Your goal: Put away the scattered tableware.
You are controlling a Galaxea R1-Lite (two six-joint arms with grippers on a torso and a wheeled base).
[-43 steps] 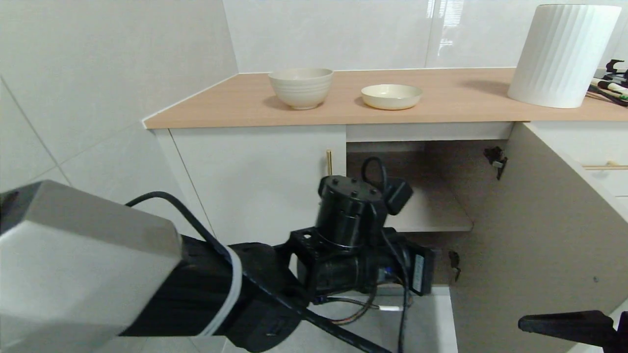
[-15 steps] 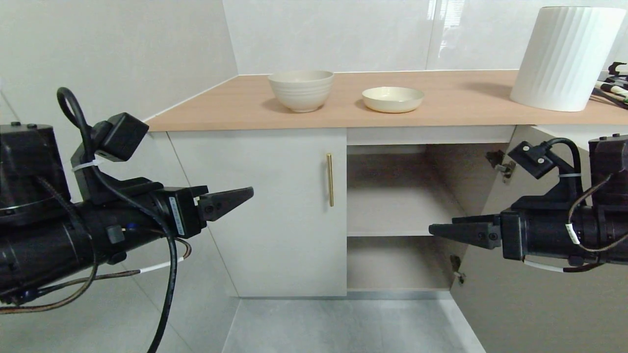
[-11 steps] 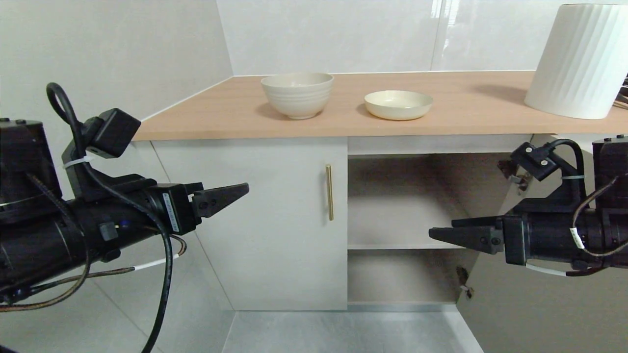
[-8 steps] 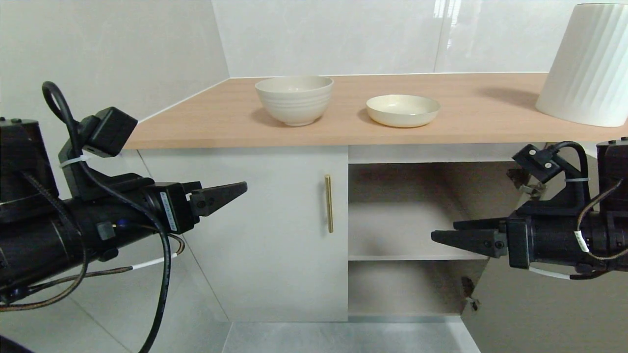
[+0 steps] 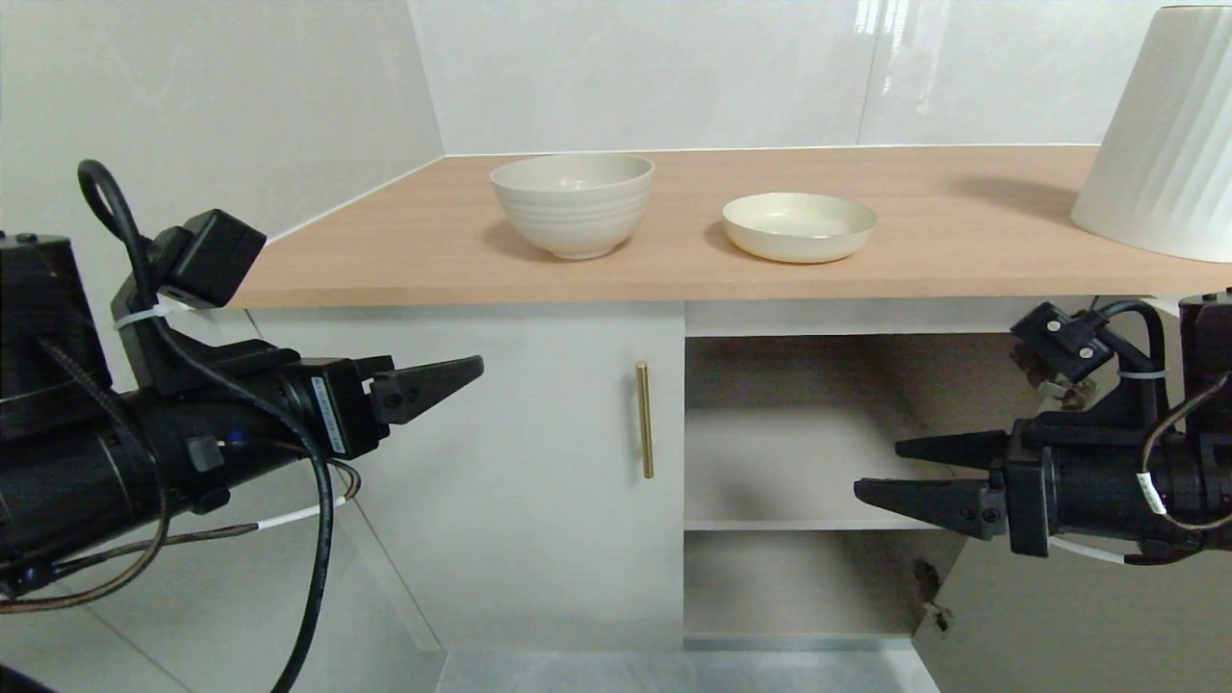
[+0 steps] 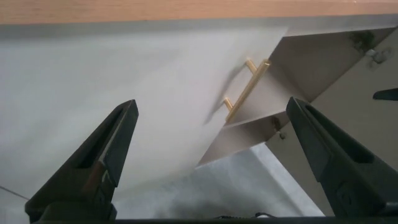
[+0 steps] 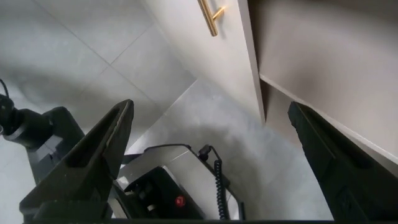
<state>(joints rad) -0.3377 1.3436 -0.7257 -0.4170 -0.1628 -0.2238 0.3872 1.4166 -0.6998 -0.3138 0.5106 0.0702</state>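
A cream ribbed bowl [image 5: 573, 204] and a shallow cream dish [image 5: 799, 226] stand side by side on the wooden countertop [image 5: 404, 260], the bowl to the left. My left gripper [image 5: 452, 377] hangs open in front of the shut cabinet door [image 5: 520, 462], below counter height and left of the bowl. My right gripper [image 5: 881, 470] is open too, level with the open cabinet compartment [image 5: 770, 443], below the dish. Both wrist views show the fingers spread wide, left gripper [image 6: 211, 102] and right gripper [image 7: 210, 106], with nothing between them.
The shut door carries a gold handle [image 5: 643, 420] [image 6: 247, 90] [image 7: 211, 15]. The open compartment has a bare shelf [image 5: 770, 525]; its door [image 5: 1059, 626] swings out at the right. A tall white ribbed cylinder [image 5: 1165, 144] stands on the counter's right end. Grey floor [image 5: 674, 669] lies below.
The camera has moved: counter and cabinet sit lower and larger in the picture. Since the oldest frame, my left arm swung from before the cabinet to the left, and the right gripper rose into view.
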